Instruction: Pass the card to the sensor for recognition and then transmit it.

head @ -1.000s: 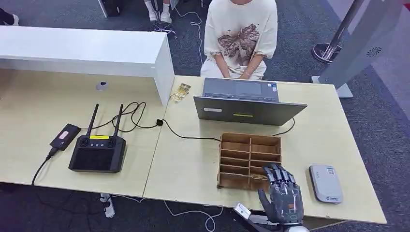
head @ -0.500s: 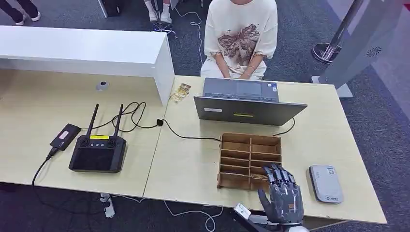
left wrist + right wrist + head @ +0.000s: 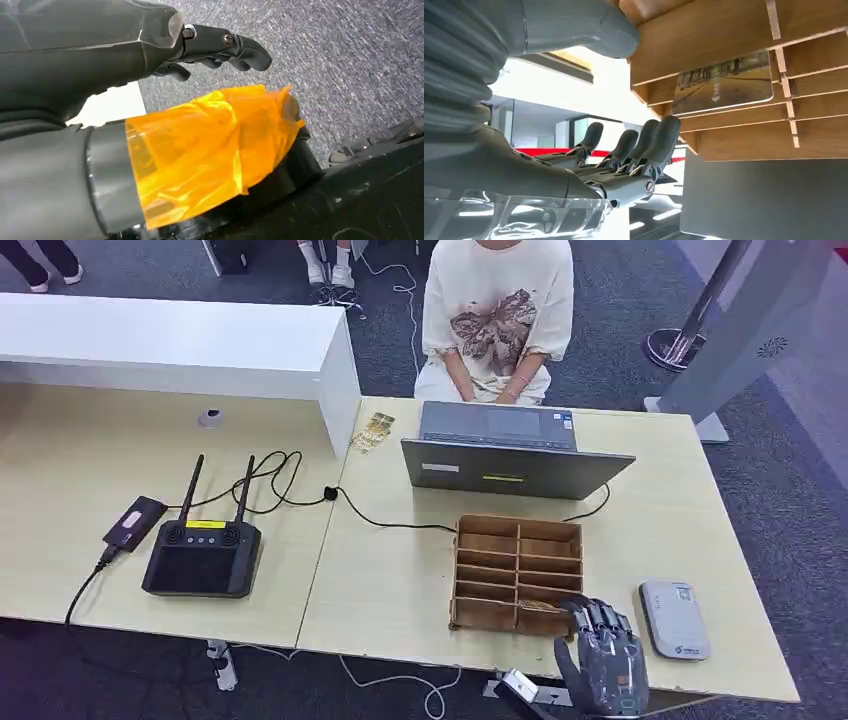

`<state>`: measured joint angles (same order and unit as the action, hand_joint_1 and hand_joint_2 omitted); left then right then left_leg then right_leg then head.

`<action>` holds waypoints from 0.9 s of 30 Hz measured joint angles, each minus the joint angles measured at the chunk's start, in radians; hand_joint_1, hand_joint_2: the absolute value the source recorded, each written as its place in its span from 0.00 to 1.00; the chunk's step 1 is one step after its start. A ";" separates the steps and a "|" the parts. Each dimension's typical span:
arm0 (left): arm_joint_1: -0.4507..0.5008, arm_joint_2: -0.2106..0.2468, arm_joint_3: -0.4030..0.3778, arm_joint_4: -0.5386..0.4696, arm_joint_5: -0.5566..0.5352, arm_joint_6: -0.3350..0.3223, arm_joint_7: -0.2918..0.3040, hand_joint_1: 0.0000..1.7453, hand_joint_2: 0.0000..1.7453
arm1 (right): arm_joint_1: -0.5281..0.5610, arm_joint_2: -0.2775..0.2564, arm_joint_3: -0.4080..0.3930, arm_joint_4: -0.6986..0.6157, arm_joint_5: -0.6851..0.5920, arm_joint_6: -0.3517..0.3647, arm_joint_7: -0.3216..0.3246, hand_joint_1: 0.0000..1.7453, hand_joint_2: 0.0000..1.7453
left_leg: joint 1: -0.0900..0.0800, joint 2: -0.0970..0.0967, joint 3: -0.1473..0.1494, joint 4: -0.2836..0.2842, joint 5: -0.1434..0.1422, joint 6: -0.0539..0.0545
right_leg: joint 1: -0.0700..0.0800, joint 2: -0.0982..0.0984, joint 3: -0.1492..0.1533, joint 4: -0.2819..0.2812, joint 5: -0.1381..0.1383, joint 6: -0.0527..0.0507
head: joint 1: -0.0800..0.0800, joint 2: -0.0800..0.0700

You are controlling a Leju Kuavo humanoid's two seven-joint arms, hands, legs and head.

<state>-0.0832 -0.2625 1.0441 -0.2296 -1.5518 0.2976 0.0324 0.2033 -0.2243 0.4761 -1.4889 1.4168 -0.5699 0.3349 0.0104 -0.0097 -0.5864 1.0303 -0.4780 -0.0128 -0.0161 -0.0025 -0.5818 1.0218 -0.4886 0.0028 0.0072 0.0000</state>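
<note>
Right wrist view, card tilted in wooden rack slot, right hand empty, fingers spread, left hand open, empty.

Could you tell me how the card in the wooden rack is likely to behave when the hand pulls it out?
The card looks thin, flat and glossy, so probably stiff, light and slippery. It stands tilted in a rack slot, leaving its upper part to pinch; the right hand may drag it.

Even, soft overhead light fills the head view, with faint shadows under the laptop and the desk sharp throughout. In the right wrist view the bright background blows out white behind the right hand. The left wrist view is dimmer, its near parts soft and blurred.
</note>
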 joint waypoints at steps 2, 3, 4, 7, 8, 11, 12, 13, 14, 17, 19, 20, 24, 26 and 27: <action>0.000 0.000 0.000 0.000 0.005 0.002 -0.001 0.00 0.00 | 0.000 0.000 0.000 -0.001 0.004 0.001 0.000 0.41 1.00 | 0.000 0.000 0.000 0.000 0.000 0.000 | 0.000 0.000 0.000 0.000 0.000 0.000 | 0.000 0.000; 0.000 0.000 0.000 0.000 0.006 0.002 -0.001 0.00 0.00 | 0.000 0.000 0.000 -0.001 0.005 0.001 0.000 0.42 1.00 | 0.000 0.000 0.000 0.000 0.000 0.000 | 0.000 0.000 0.000 0.000 0.000 0.000 | 0.000 0.000; 0.000 0.000 0.000 0.000 0.006 0.002 -0.001 0.00 0.00 | 0.000 0.000 0.001 -0.002 0.006 0.001 0.000 0.42 1.00 | 0.000 0.000 0.000 0.000 0.000 0.000 | 0.000 0.000 0.000 0.000 0.000 0.000 | 0.000 0.000; 0.001 0.001 0.000 0.000 0.007 0.002 -0.002 0.00 0.00 | -0.002 0.000 0.001 0.000 0.008 -0.001 -0.002 0.42 1.00 | 0.000 0.000 0.000 0.000 0.000 0.000 | 0.000 0.000 0.000 0.001 0.000 0.000 | 0.000 0.000; 0.001 0.001 0.000 0.000 0.008 0.002 -0.003 0.00 0.00 | -0.003 0.000 0.001 0.000 0.009 -0.001 -0.003 0.42 1.00 | 0.000 0.000 0.000 0.000 0.000 0.000 | 0.000 0.000 0.000 0.001 0.000 0.000 | 0.000 0.000; 0.001 0.001 0.000 0.000 0.009 0.003 -0.003 0.00 0.00 | -0.004 0.000 0.002 0.000 0.009 -0.001 -0.003 0.41 1.00 | 0.000 0.000 0.000 0.000 0.000 0.000 | 0.000 0.000 0.000 0.000 0.000 0.000 | 0.000 0.000; 0.001 0.001 0.000 0.000 0.009 0.004 -0.003 0.00 0.00 | -0.004 0.000 0.002 0.000 0.009 -0.001 -0.003 0.40 1.00 | 0.000 0.000 0.000 0.000 0.000 0.000 | 0.000 0.000 0.000 0.000 0.000 0.000 | 0.000 0.000; 0.001 0.001 0.000 0.000 0.009 0.004 -0.003 0.00 0.00 | -0.005 0.000 0.002 0.000 0.009 -0.001 -0.003 0.40 1.00 | 0.000 0.000 0.000 0.000 0.000 0.000 | 0.000 0.000 0.000 0.000 0.000 0.000 | 0.000 0.000; 0.001 0.001 0.000 0.000 0.009 0.004 -0.003 0.00 0.00 | -0.005 0.000 0.002 0.001 0.009 -0.001 -0.003 0.40 1.00 | 0.000 0.000 0.000 0.000 0.000 0.000 | 0.000 0.000 0.000 0.000 0.000 0.000 | 0.000 0.000; 0.001 0.002 0.000 0.000 0.012 0.004 -0.003 0.00 0.00 | -0.005 0.000 0.003 0.001 0.010 -0.001 -0.003 0.40 1.00 | 0.000 0.000 0.000 0.000 0.000 0.000 | 0.000 0.000 0.000 0.000 0.000 0.000 | 0.000 0.000; 0.001 0.002 0.000 0.000 0.012 0.004 -0.003 0.00 0.00 | -0.005 0.000 0.003 0.001 0.012 -0.001 -0.003 0.39 1.00 | 0.000 0.000 0.000 0.000 0.000 0.000 | 0.000 0.000 0.000 0.000 0.000 0.000 | 0.000 0.000; 0.001 0.002 0.000 0.000 0.011 0.004 -0.003 0.00 0.00 | -0.005 0.000 0.003 0.001 0.013 -0.001 -0.002 0.38 1.00 | 0.000 0.000 0.000 0.000 0.000 0.000 | 0.000 0.000 0.000 0.000 0.000 0.000 | 0.000 0.000; 0.001 0.003 0.000 0.000 0.008 0.004 0.000 0.00 0.00 | -0.009 0.002 0.004 0.001 0.019 0.001 -0.004 0.38 1.00 | 0.000 0.000 0.000 0.000 0.000 0.000 | 0.000 0.000 0.000 0.000 0.000 0.000 | 0.000 0.000; 0.001 0.003 0.000 0.000 0.006 0.003 0.001 0.00 0.00 | -0.016 0.005 0.005 0.001 0.019 0.002 -0.006 0.38 1.00 | 0.000 0.000 0.000 0.000 0.000 0.000 | 0.000 0.000 0.000 0.000 0.000 0.000 | 0.000 0.000; 0.001 0.003 0.000 0.000 0.006 0.003 0.001 0.00 0.00 | -0.019 0.007 0.006 0.001 0.019 0.002 -0.007 0.38 1.00 | 0.000 0.000 0.000 0.000 0.000 0.000 | 0.000 0.000 0.000 0.000 0.000 0.000 | 0.000 0.000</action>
<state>-0.0819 -0.2598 1.0441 -0.2296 -1.5461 0.3010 0.0332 0.1847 -0.2174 0.4826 -1.4878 1.4363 -0.5680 0.3281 0.0107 -0.0099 -0.5863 1.0303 -0.4779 -0.0129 -0.0158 -0.0028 -0.5816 1.0222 -0.4885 0.0027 0.0072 0.0000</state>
